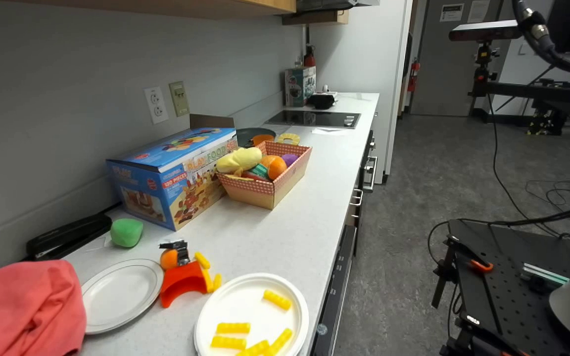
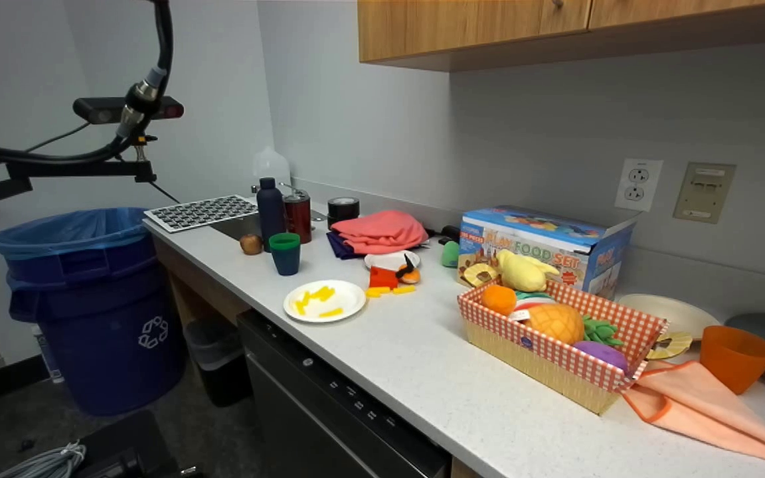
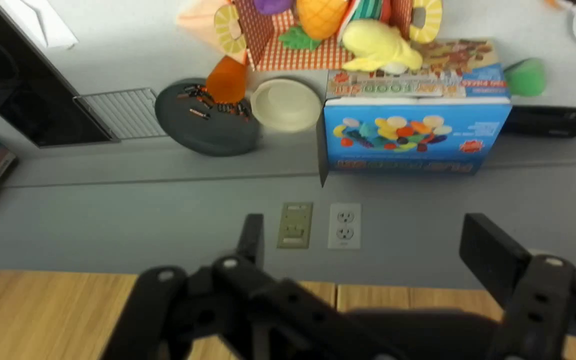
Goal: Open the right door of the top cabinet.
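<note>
Above the play-food box (image 2: 545, 240), on the wall (image 2: 522, 133) behind it, hangs the top cabinet (image 2: 416, 30), only its lower part showing in both exterior views; its tan wooden doors (image 2: 661, 10) meet flush at a thin seam and look closed. Across the same wood in the wrist view stands the gripper (image 3: 365, 230), fingers (image 3: 490, 255) spread well apart, holding nothing; whether it touches the cabinet I cannot tell. The box reads "PLAY FOOD SET" along its side, with "PIECES" after a number too blurred to trust. On the wall behind the box are a white outlet (image 2: 638, 184) and a beige wall plate (image 2: 704, 192). Just in front of the box sits a checked basket (image 2: 535, 365) of toy fruit (image 2: 555, 322). Close by the box's end lies a green toy (image 2: 449, 254); farther past that end, a white plate (image 1: 245, 307) bears yellow sticks (image 1: 232, 328). Lower than the box, a black dishwasher (image 2: 329, 398) carries a round badge (image 2: 307, 362) and control labels too small to read; well beyond, a blue bin (image 2: 97, 312) shows a white recycling symbol (image 2: 154, 332).
</note>
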{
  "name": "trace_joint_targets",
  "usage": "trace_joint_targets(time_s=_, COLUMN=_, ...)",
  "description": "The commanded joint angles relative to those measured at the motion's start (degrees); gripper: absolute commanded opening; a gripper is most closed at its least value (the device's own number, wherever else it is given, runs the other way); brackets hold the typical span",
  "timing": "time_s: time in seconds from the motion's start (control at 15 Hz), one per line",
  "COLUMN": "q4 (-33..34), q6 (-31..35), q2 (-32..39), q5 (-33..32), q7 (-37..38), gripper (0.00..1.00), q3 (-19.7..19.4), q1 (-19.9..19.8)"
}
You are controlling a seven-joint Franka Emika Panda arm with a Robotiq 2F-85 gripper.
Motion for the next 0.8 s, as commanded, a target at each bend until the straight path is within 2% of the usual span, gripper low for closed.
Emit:
trace_joint_targets(time_s=0.0, q4=7.2, q6=5.2, q2=5.3, q5=-2.2, q7=3.8, gripper=1.0, q3=0.1, q1=-3.0)
trace_joint_targets(time_s=0.27, q4=13.0, q6=9.8, q2=11.0, q5=-3.4, q7=5.7, gripper=1.0, q3=-0.5, q1=-4.8)
trace_joint_targets(time_s=0.73, q4=20.7, q6=14.0, q2=20.4, q5=-3.7, q7=8.0, gripper=1.0, q3=-1.4, q1=-4.3)
